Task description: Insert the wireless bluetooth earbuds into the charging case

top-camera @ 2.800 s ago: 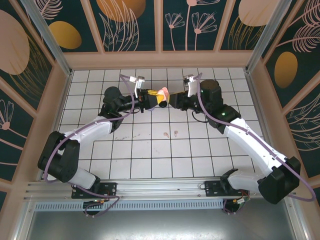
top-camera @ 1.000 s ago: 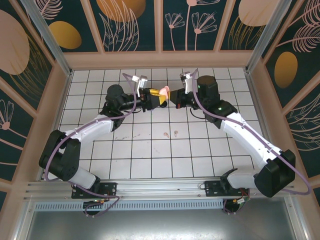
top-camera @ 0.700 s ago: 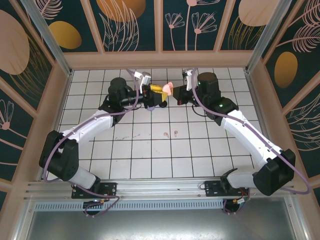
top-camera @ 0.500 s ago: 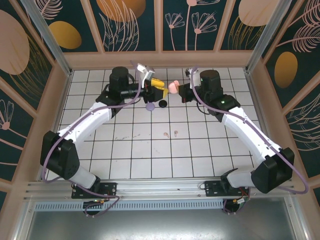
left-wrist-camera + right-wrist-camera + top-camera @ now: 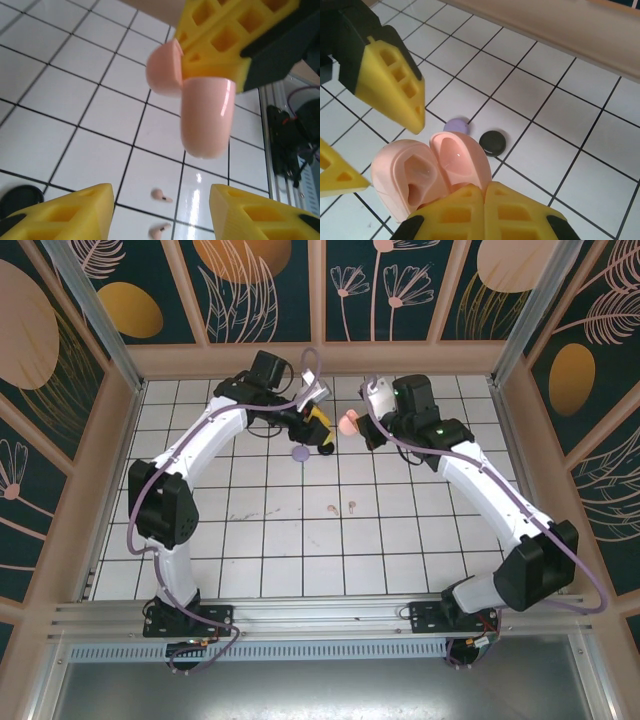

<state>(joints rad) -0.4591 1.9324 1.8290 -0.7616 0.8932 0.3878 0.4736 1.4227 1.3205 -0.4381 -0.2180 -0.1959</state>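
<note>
Charging case (image 5: 427,167) aloft in right fingers (image 5: 512,212)

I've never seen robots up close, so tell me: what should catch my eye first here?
An open pale pink charging case is held in mid-air over the far middle of the table. It is pinched in the right pincer, and the left pincer is open close beside it. Nearer, two tiny pink earbuds lie loose on the tiles.
</note>
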